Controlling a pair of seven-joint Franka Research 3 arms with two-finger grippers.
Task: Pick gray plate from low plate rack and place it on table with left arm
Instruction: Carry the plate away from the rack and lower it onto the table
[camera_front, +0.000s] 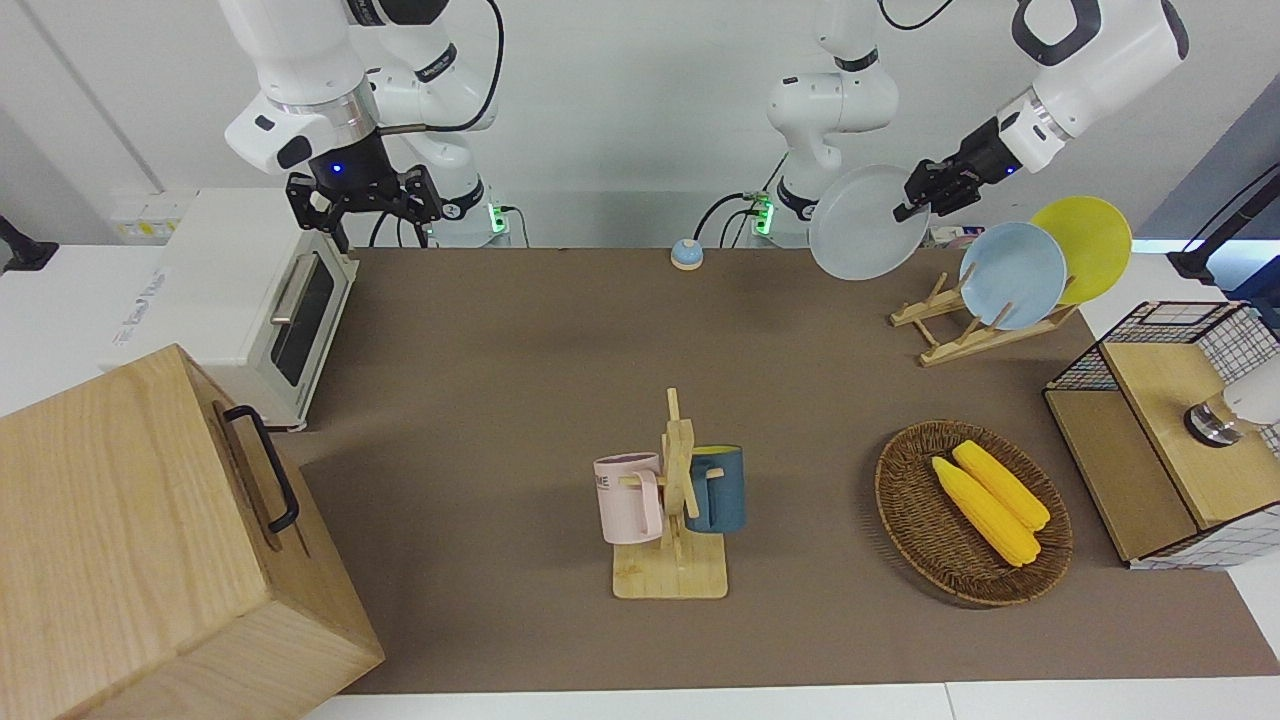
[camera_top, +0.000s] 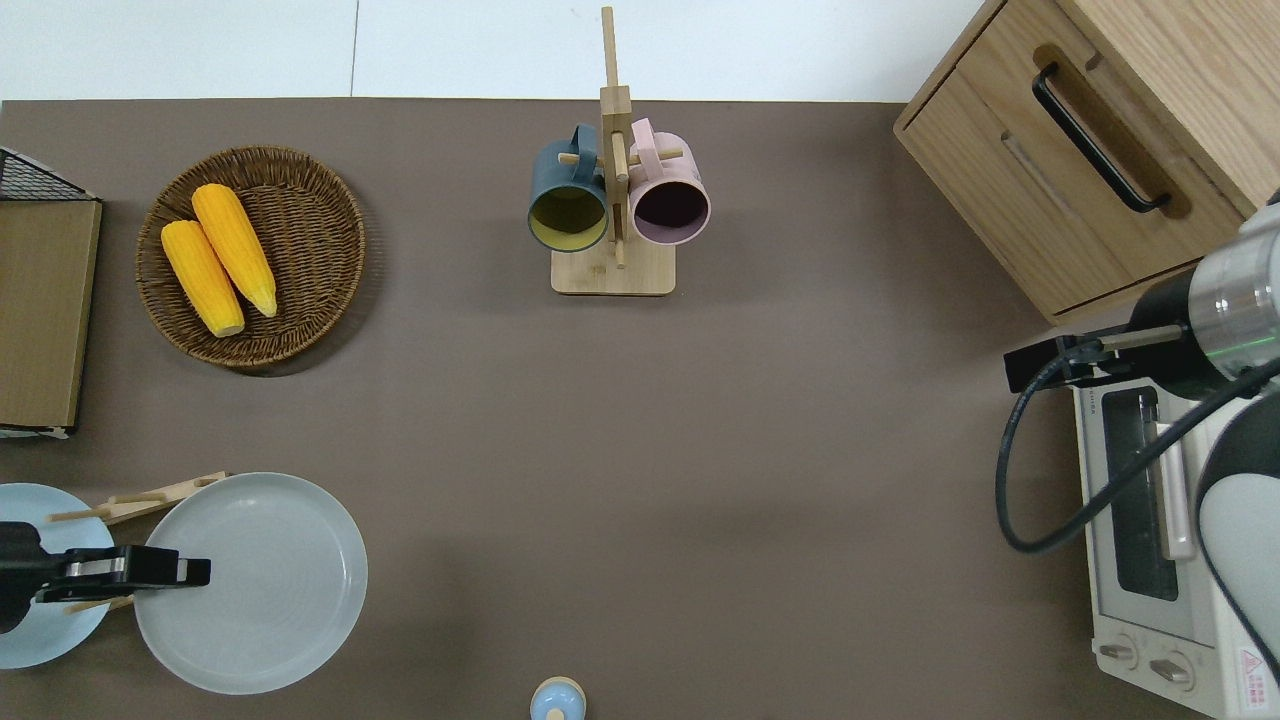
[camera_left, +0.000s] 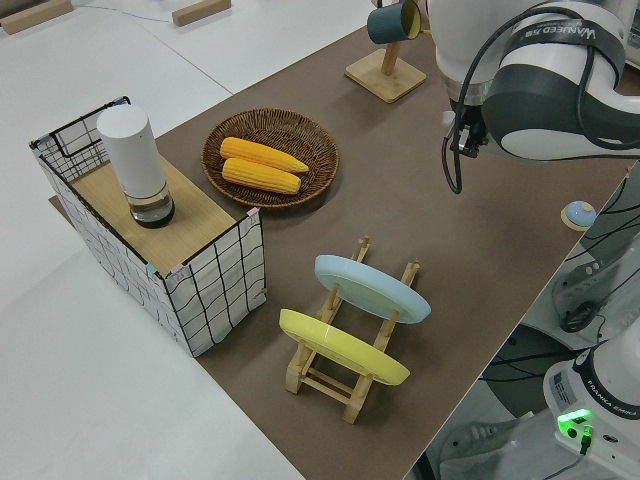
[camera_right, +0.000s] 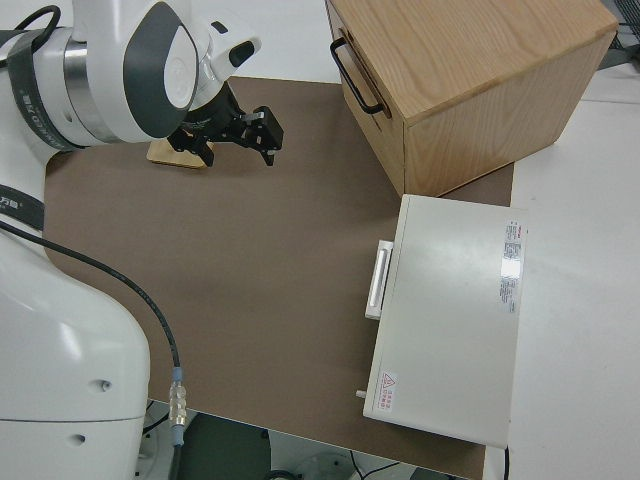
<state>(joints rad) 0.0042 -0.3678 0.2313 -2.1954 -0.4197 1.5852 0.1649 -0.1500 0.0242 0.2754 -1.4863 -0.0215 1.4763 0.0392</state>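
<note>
My left gripper (camera_front: 912, 196) is shut on the rim of the gray plate (camera_front: 858, 226) and holds it tilted in the air. In the overhead view the left gripper (camera_top: 192, 572) and the gray plate (camera_top: 262, 585) are over the brown table (camera_top: 700, 450), just beside the low plate rack (camera_top: 150, 497) toward the right arm's end. The low plate rack (camera_front: 962, 322) holds a light blue plate (camera_front: 1012, 275) and a yellow plate (camera_front: 1088, 245); its slot nearest the held plate is empty. The right arm is parked, its gripper (camera_front: 365, 205) open.
A mug stand (camera_front: 676, 500) with a pink and a dark blue mug stands mid-table. A wicker basket (camera_front: 905, 500) with two corn cobs, a wire basket shelf (camera_front: 1165, 430), a toaster oven (camera_front: 250, 310), a wooden drawer box (camera_front: 150, 540) and a small blue bell (camera_front: 686, 254) are around.
</note>
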